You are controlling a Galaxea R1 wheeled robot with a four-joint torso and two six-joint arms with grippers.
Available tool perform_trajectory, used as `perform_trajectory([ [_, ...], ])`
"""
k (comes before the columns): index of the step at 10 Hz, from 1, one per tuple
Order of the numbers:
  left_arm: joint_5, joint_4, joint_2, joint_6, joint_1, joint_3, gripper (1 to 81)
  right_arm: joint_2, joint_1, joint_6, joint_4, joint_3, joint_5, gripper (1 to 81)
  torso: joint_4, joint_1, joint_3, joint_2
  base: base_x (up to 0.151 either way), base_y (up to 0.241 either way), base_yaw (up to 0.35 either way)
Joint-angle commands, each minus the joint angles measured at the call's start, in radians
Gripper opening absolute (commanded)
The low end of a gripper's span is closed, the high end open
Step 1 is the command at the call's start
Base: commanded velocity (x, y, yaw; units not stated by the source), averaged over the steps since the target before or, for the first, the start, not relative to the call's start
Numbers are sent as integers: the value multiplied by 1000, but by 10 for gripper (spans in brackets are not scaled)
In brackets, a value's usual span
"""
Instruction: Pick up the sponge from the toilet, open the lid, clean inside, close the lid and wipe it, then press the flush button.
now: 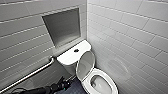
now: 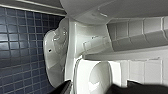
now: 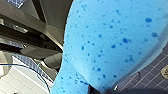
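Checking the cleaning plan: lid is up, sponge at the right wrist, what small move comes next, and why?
Probably carry the sponge toward the open bowl of the toilet. The lid already stands raised toward the tank, leaving the bowl uncovered, and the sponge hangs close before the right wrist camera above the floor tiles, apparently gripped.

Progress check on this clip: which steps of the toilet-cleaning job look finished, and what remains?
Done: the sponge is off the toilet, held in the right end effector above the floor tiles, and the lid stands raised. In hand: cleaning inside, though no sponge is at the bowl yet. Left: closing and wiping the lid, then pressing the flush button.
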Motion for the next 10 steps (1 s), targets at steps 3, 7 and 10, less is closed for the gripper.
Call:
perform_trajectory([
  [3, -4, -13, -42, -55, -176, 6, 811, -80, -81, -4, -96, 201, 77, 10, 0, 0, 0, 0, 0, 0, 0],
  [7, -3, -4, -3, -54, -236, 3, 811, -72, -85, -1, -138, 266, 74, 10, 0, 0, 0, 0, 0, 0, 0],
  [10, 6, -1, 56, -54, -277, -8, 811, -71, -98, -4, -141, 278, 77, 10, 0, 0, 0, 1, 0, 0, 0],
])
